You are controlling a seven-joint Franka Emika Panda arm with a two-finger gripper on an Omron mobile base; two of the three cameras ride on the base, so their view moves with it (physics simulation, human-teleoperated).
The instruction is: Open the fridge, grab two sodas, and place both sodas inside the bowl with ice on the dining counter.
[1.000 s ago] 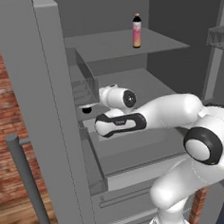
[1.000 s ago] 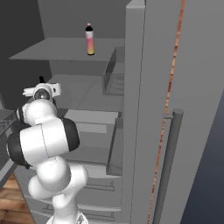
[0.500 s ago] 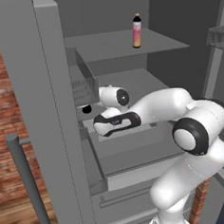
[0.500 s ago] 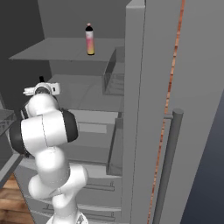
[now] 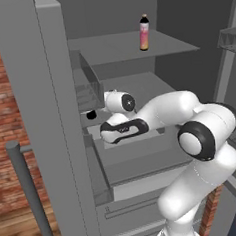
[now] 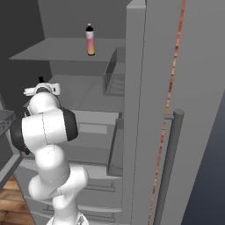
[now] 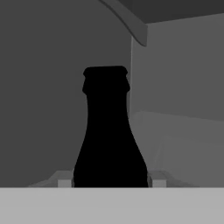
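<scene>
The fridge (image 5: 48, 95) stands open, its shelves bare grey. A slim pink-orange soda (image 5: 144, 32) with a black neck stands upright on the top shelf, also seen as the pink-orange soda (image 6: 90, 40) in the right base view. A dark, almost black soda (image 7: 109, 131) stands upright low at the left of the middle shelf. My gripper (image 7: 110, 181) is shut on it, with a pale fingertip (image 7: 64, 181) pressed against each side of its body. From the left base view the dark soda (image 5: 91, 114) shows just beyond the white hand. The bowl and the dining counter are out of view.
The left door's bins (image 5: 87, 87) jut out close beside the hand. The right door (image 6: 145, 88) stands edge-on with a bar handle (image 6: 169, 167). Drawers (image 5: 127, 209) sit below the shelves. A brick wall (image 5: 5, 124) lies to the left.
The hand has pushed slightly further left into the fridge and the arm's elbow has swung. The jaws, wide open before, have come in against the dark soda.
</scene>
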